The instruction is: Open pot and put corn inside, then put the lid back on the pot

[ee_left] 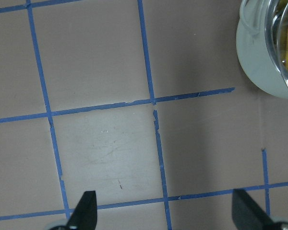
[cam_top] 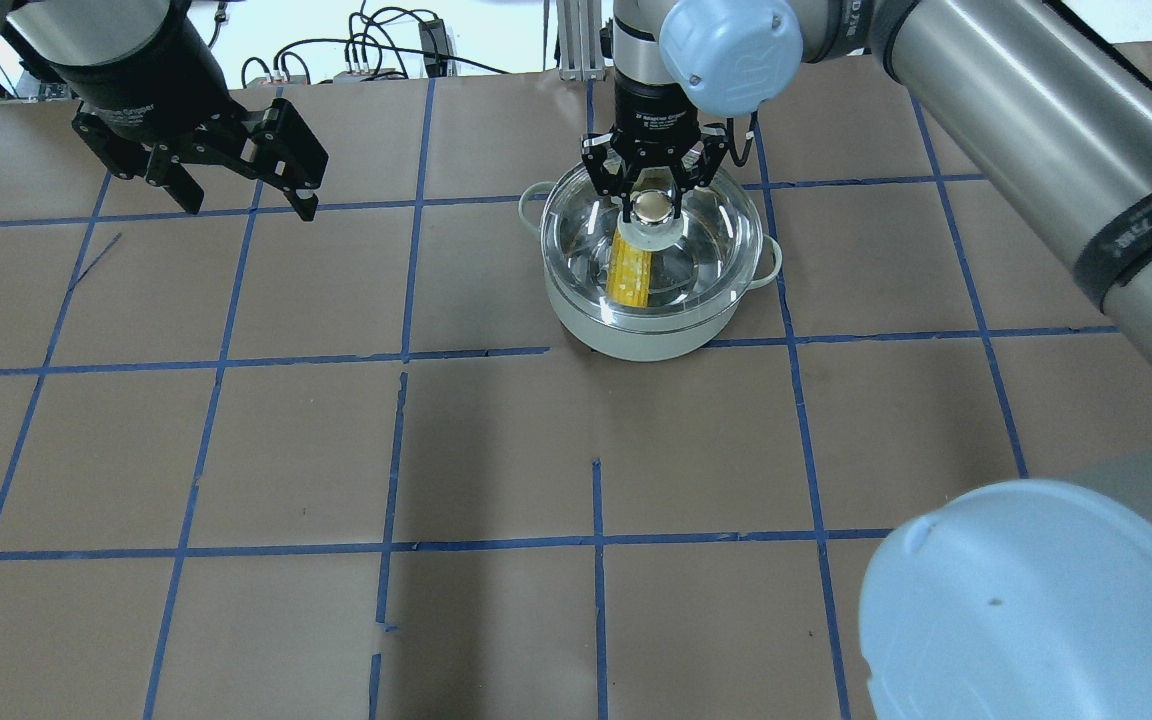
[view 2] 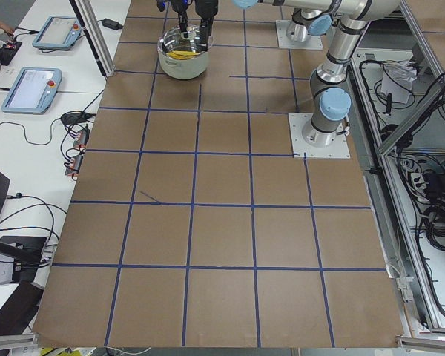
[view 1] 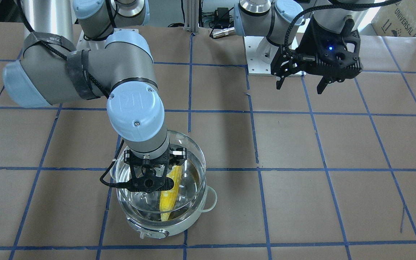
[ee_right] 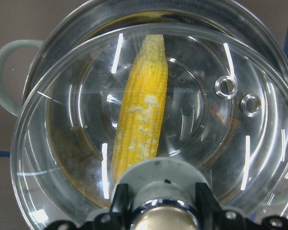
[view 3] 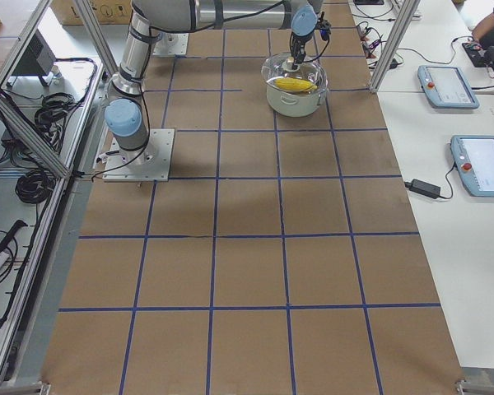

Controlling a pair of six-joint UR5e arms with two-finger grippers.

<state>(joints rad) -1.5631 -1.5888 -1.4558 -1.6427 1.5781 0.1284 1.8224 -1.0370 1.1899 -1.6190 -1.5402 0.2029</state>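
Overhead, the right gripper (cam_top: 648,205) pinches the lid (cam_top: 706,245) knob, which the front view hides. Beneath it, corn (cam_top: 631,275) lies in the pot (cam_top: 636,345). Well apart, the left gripper (cam_top: 249,205) stands wide open, empty.

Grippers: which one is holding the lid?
The right gripper: it is shut on the knob of the lid over the pot, while the left gripper hangs open and empty.

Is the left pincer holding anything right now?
No, the left pincer is open, its fingers spread wide above the table with nothing between them.
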